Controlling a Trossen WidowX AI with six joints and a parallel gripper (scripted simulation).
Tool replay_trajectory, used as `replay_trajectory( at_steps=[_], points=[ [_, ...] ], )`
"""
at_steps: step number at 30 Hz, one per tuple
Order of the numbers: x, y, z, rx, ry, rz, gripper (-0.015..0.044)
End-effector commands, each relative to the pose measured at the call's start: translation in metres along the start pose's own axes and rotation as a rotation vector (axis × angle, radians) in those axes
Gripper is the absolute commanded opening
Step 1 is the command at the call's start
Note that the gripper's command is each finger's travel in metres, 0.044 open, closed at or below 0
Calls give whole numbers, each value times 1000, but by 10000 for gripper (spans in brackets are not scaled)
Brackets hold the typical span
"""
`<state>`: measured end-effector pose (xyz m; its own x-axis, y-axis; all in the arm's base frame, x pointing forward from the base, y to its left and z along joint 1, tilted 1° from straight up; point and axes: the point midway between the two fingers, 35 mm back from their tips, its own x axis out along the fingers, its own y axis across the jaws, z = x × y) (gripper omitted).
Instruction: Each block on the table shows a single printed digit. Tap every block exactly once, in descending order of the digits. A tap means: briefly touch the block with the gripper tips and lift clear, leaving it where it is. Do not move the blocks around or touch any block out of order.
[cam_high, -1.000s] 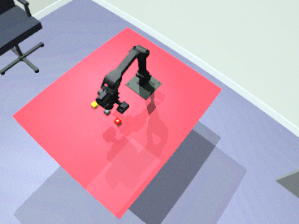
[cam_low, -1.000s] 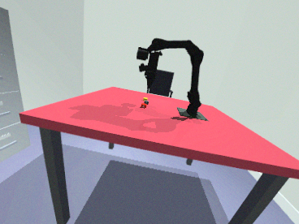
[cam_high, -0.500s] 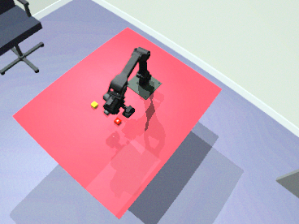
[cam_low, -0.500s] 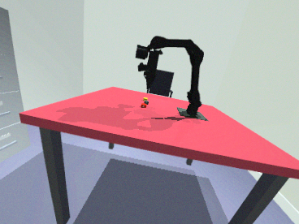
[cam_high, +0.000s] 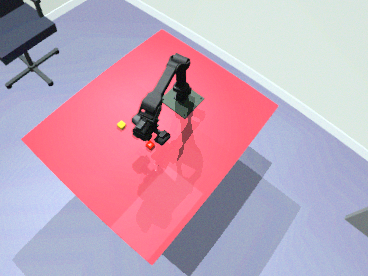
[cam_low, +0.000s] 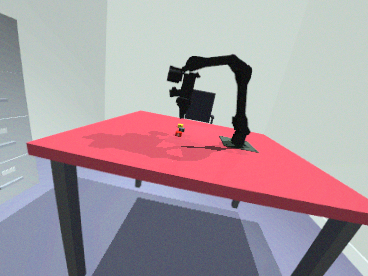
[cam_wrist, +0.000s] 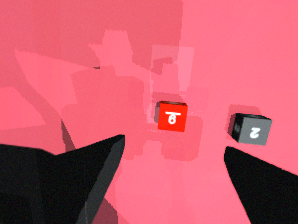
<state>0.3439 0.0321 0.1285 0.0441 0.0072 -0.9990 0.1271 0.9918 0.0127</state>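
The red block (cam_high: 150, 145) (cam_low: 178, 134) (cam_wrist: 172, 117) sits on the red table. In the wrist view its top shows a white digit with a bar beside it; 6, 8 or 9, I cannot tell which. The dark grey block (cam_low: 181, 129) (cam_wrist: 253, 130) shows an upside-down 2; it is hidden behind the gripper in the top view. The yellow block (cam_high: 121, 125) (cam_low: 180, 125) is outside the wrist view, and its digit is not readable now. My gripper (cam_high: 153, 136) (cam_low: 181, 114) (cam_wrist: 173, 146) is open and empty, pointing down above the table near the red block, touching no block.
The arm's base plate (cam_high: 172, 103) (cam_low: 226, 142) is fixed on the table (cam_high: 75, 150) (cam_low: 125, 160). Arm shadows fall across the tabletop around the red block. An office chair (cam_high: 22, 32) (cam_low: 202, 104) stands on the floor beyond the table.
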Motion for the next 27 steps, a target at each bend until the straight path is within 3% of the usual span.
replay_trajectory(
  at_steps=[1, 8, 27],
  points=[
    [47, -2, -8, 2, 28, -6, 190],
    [49, -2, -8, 2, 28, -6, 20],
    [62, -2, -8, 2, 28, -6, 20]
  ],
)
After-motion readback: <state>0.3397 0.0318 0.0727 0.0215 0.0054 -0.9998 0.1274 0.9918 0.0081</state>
